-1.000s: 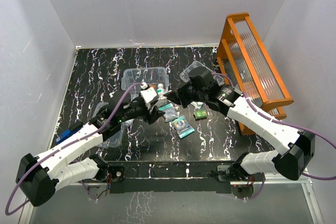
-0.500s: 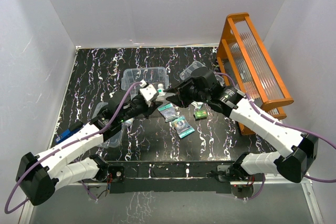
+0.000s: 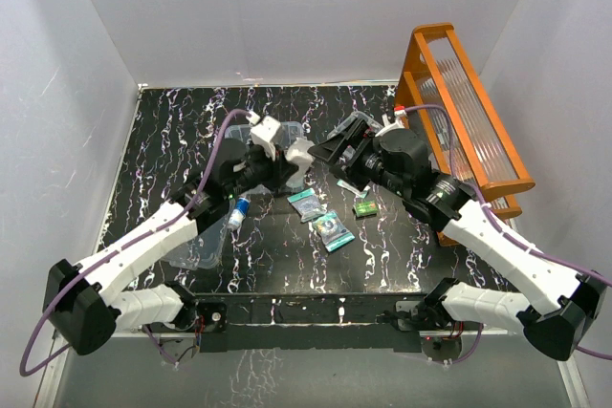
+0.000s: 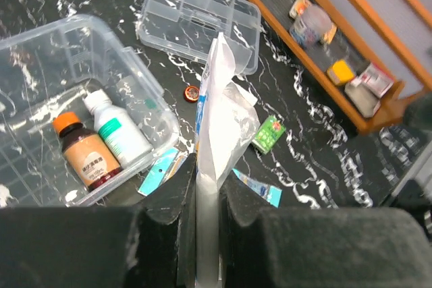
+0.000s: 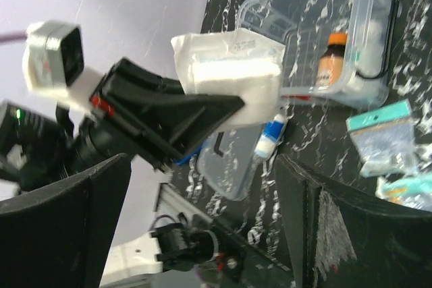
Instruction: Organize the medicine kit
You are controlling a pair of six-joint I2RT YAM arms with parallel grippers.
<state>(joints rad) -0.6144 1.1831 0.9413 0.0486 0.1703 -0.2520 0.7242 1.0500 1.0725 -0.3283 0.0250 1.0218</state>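
Clear, glossy plastic makes up the medicine kit. Its rectangular box (image 4: 40, 72) sits on the black, white-veined table (image 3: 172, 131). Inside are a brown bottle (image 4: 84, 160) with an orange cap and a white bottle (image 4: 120, 136) with a green label. The divided tray (image 4: 202, 11), with its shallow square cells, lies just beyond the box toward the orange rack (image 3: 469, 112) with its ribbed clear panels. The lid (image 3: 203, 244) with its black handle rests flat on the near-left part of the table, and a small white bottle with a blue cap (image 3: 237, 212) lies just beside it. Two flat teal sachets (image 3: 306, 203) and a small green box (image 3: 364, 206) lie between the arms.

On my left wrist view, the left gripper (image 4: 206, 193) has its black fingers (image 4: 162, 220) pinched on the lower edge of a white packet (image 4: 219, 119). The packet is soft and crinkled, and it stands upright above the table, right of the box. From the right wrist view, the right gripper (image 3: 337, 160) has its fingers (image 5: 61, 234) spread wide, with nothing between them. It faces the packet from close by without touching it.
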